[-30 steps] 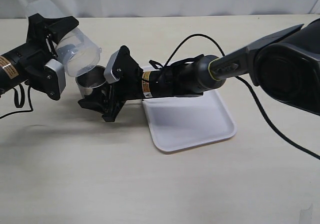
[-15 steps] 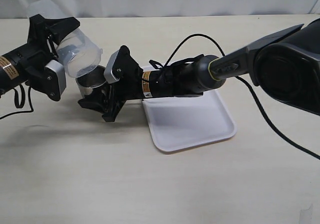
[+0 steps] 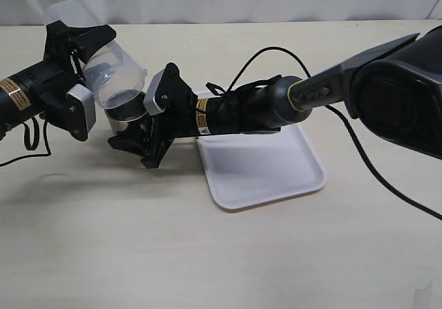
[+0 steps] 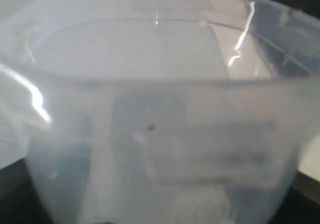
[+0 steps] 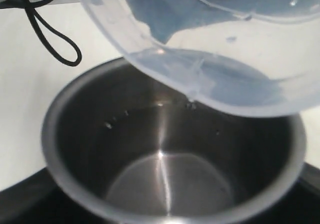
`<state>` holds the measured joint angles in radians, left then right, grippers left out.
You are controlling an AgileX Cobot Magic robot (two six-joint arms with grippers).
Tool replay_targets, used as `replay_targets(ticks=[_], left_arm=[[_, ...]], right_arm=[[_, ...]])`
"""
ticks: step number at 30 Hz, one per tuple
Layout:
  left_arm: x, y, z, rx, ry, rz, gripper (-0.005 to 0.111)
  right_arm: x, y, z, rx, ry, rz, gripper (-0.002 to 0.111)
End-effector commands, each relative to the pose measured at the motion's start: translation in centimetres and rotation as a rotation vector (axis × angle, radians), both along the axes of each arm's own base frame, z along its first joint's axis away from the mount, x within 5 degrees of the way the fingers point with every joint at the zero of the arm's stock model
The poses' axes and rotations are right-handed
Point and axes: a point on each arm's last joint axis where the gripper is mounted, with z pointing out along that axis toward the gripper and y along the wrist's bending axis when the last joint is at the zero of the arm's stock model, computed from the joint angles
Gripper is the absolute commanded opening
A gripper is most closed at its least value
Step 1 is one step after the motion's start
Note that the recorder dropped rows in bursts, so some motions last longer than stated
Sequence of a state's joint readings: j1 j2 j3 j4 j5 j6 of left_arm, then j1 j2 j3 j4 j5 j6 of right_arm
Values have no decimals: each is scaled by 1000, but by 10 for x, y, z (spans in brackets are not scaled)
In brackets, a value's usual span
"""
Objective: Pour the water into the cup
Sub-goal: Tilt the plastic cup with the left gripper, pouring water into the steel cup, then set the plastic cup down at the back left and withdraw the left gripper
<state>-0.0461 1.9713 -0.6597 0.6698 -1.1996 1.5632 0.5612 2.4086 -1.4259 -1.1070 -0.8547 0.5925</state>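
The brushed-steel cup (image 3: 121,122) stands left of the tray, and my right gripper (image 3: 136,121) is shut on it. My left gripper (image 3: 84,74) is shut on the translucent plastic beaker (image 3: 110,72) and holds it tilted, mouth down, over the cup. In the right wrist view the beaker's lip (image 5: 210,78) hangs over the cup's dark inside (image 5: 165,174). A water drop (image 5: 190,104) hangs at the lip, and a few droplets dot the cup's inner wall. The beaker (image 4: 150,134) fills the left wrist view, with my left fingers showing at its sides.
A white rectangular tray (image 3: 262,167) lies right of the cup, under my right arm. A black cable (image 3: 276,52) loops over that arm. Another cable (image 5: 50,38) lies on the table left of the cup. The table's far edge runs along the back.
My left gripper has shifted a little to the right with the beaker, bringing its mouth lower and further over the cup. The right gripper and cup have not moved.
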Motion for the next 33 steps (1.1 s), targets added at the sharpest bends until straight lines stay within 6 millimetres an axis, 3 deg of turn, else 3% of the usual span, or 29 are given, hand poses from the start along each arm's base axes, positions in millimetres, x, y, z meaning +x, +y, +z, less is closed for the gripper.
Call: replay_targets(ticks=[1,9,12,22,27,33], left_arm=[[2,0,5,-72,12,19,0],[3,2,6,-241,135,53,0],[4,3,6,-387,237,79,0],[39,13,23,-1232,737,255,0],[60,12,30,-1345,905,333,0],[79,18,23,-1462,894,390,0]], right_arm=[[1,1,10,42,-14,2,4],[2,0,9,28,-21,-6,4],[4,-1,6,-3,-20,-27,4],[4,-1,7,5,-22,-20,4],[4,-1,7,7,-34,-24,4],[5,-1,8,11,-35,-29,4]])
